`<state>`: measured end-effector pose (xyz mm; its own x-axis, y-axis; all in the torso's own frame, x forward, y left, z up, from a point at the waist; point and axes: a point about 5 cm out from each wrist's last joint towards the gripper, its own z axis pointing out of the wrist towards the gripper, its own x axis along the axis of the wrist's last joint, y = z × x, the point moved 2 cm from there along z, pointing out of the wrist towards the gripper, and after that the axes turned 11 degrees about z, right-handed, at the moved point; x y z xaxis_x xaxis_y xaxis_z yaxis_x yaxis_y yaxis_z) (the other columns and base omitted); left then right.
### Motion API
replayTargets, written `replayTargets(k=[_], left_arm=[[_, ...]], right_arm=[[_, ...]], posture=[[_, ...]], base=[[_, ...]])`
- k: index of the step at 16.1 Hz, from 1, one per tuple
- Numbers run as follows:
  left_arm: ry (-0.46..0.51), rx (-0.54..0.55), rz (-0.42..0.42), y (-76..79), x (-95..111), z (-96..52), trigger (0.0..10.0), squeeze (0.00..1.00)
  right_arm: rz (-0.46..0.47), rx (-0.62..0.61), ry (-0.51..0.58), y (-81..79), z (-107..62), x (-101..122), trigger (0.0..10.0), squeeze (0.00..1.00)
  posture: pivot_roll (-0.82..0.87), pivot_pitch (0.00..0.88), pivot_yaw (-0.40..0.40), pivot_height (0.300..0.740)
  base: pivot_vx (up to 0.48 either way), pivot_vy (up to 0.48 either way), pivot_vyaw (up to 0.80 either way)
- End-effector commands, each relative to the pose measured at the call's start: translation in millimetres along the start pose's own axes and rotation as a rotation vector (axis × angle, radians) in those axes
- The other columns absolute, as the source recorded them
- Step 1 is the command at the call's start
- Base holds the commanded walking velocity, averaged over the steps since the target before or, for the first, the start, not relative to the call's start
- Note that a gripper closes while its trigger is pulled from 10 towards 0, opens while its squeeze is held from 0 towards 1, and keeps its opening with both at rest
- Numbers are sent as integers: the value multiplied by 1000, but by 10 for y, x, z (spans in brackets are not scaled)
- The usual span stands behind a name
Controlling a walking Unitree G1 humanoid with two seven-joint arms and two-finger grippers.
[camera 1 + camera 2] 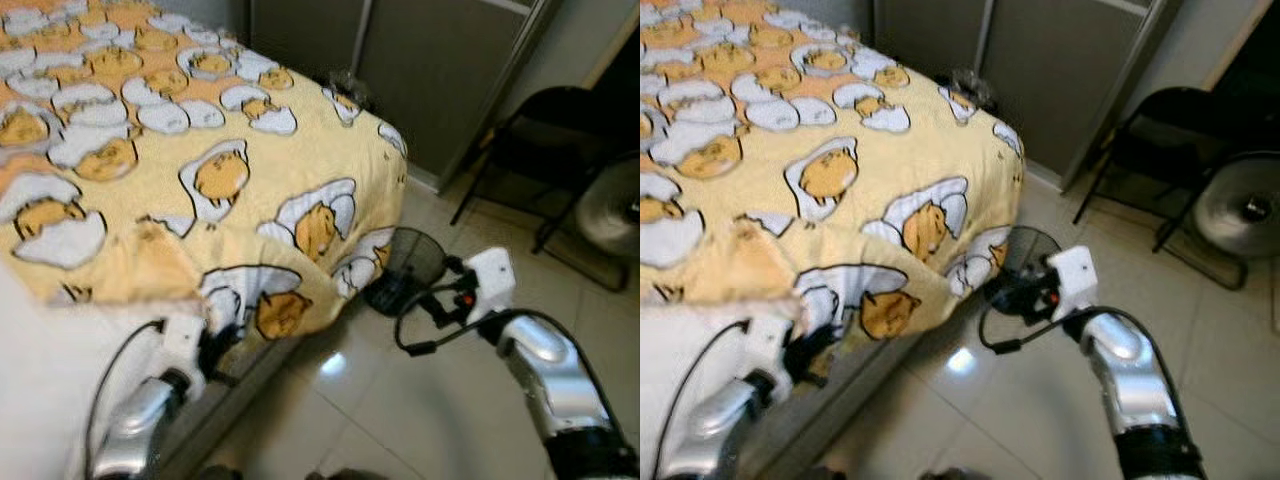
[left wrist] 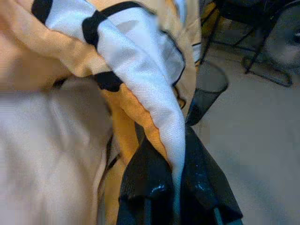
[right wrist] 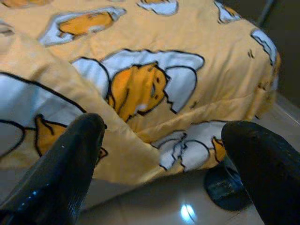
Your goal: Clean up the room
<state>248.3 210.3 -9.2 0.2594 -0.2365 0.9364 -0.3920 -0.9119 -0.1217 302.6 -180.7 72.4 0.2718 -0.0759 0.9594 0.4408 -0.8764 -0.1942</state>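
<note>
Blanket (image 1: 230, 170): yellow, egg print, over bed, corner hanging off the edge
Left tool (image 2: 176, 187): fingers pinching the blanket hem
Right tool (image 3: 161, 154): fingers spread, near hanging corner, above floor
Advice: keep hem pinch firm, right tool grips corner, pull flat clear of mesh bin (image 1: 412, 262)

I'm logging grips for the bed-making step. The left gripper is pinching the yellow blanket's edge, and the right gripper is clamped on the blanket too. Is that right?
Not quite. The left gripper does pinch the edge of the yellow blanket, but the right gripper is not clamped on it: the right wrist view shows its two fingers spread wide apart, short of the cloth, with nothing between them.
</note>
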Motion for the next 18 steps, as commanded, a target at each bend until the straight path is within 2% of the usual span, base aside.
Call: replayTargets(k=[1, 6, 10, 13, 15, 18], left_arm=[[16, -3, -5, 45, 23, 22, 0, 0], [-3, 42, -3, 15, -10, 23, 0, 0], [2, 14, 1, 98, 6, 72, 0, 0], [18, -8, 30, 144, 36, 96, 0, 0], [6, -32, 30, 184, -24, 54, 0, 0], [1, -20, 15, 178, -33, 50, 0, 0]], right_arm=[[-8, -18, -8, 78, -37, 15, 10000, 16], [5, 0, -25, 8, -7, -64, 10000, 12], [11, 24, -34, -3, -54, -76, 10000, 20], [4, 98, -68, -93, -118, -148, 10000, 16], [-35, 225, -135, -324, -152, -273, 10000, 12], [0, 188, -112, -288, -136, -245, 10000, 12]], posture=[[-62, 14, -109, 736], [-54, 13, -114, 736], [-67, 16, -116, 736], [-78, 23, -113, 736], [-81, 27, -112, 736], [-82, 37, -105, 736]], base=[[0, -431, 0], [0, 0, 0], [0, 0, 0], [0, -480, 0], [0, -480, 0], [0, -411, 0]])
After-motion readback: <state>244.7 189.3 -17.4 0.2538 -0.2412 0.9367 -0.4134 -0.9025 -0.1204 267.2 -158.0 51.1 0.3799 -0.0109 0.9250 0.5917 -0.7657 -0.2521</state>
